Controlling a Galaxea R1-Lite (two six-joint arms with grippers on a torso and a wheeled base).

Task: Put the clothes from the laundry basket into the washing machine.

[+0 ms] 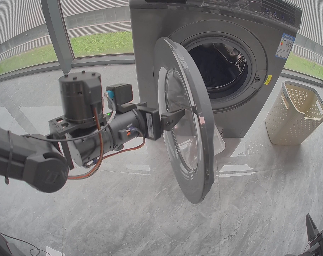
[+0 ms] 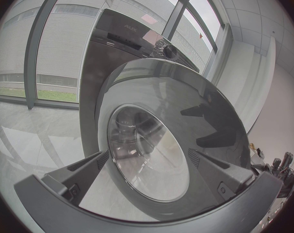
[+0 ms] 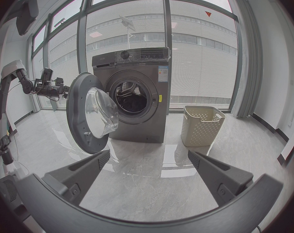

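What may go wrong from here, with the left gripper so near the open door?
1. The left gripper, open, sits at the outer face of the door; a skewed push may let it slip over the smooth door window.
2. In the drum lie dark clothes; if any hangs at the opening, a closing door might pinch it.

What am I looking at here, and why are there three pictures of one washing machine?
This is a two-armed robot on wheels. One picture comes from a camera on its head; the other two from cameras on its wrists, so each shows that arm's own pincer up close. The left pincer is open, at the outer face of the swung-open door of the washing machine. The right pincer, also open, hangs low and holds nothing. Something dark, likely clothes, lies in the drum. The cream laundry basket stands on the floor beside the machine.
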